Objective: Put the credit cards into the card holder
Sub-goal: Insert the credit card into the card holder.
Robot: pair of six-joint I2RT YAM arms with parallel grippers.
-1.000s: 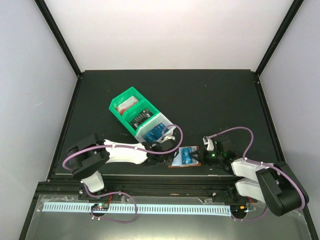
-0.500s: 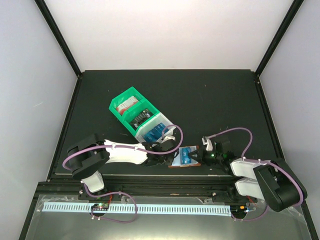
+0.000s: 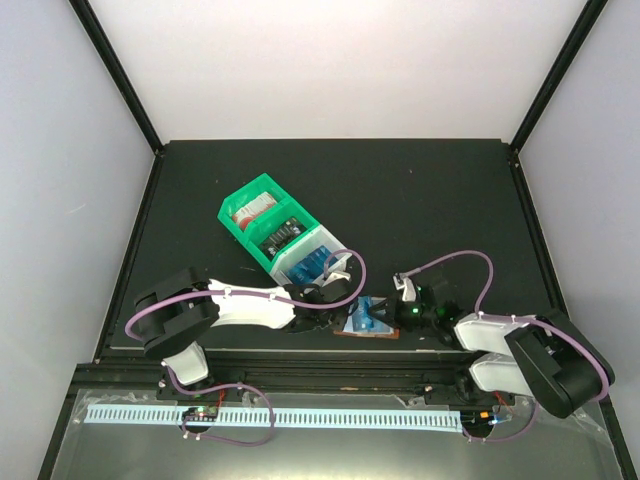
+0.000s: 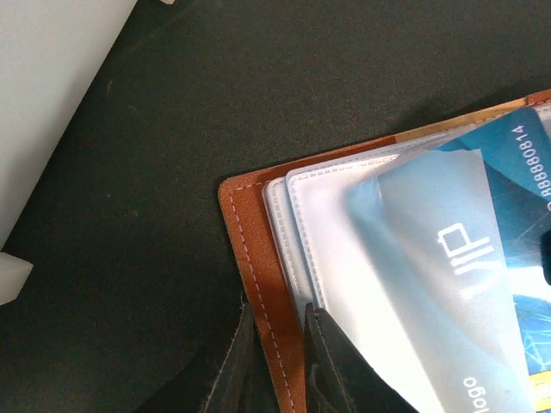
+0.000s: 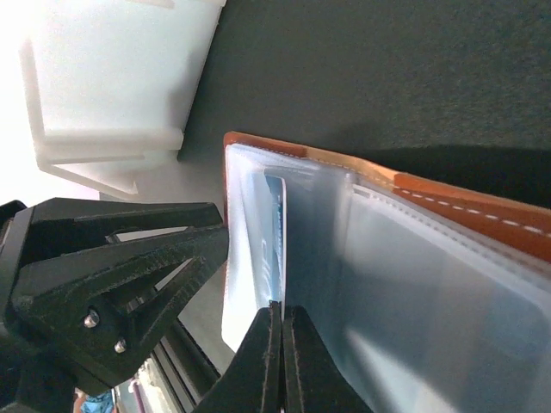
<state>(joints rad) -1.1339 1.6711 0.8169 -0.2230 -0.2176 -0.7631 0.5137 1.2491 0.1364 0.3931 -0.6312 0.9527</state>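
Blue card point(image 4: 516, 198) farther into card holder point(image 4: 250, 249)

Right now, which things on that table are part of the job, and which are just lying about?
Job: card holder, pinched by left gripper; blue card, held by right gripper; spare cards waiting in the bins.
Just lying about: green bin, white bin, only storing cards.
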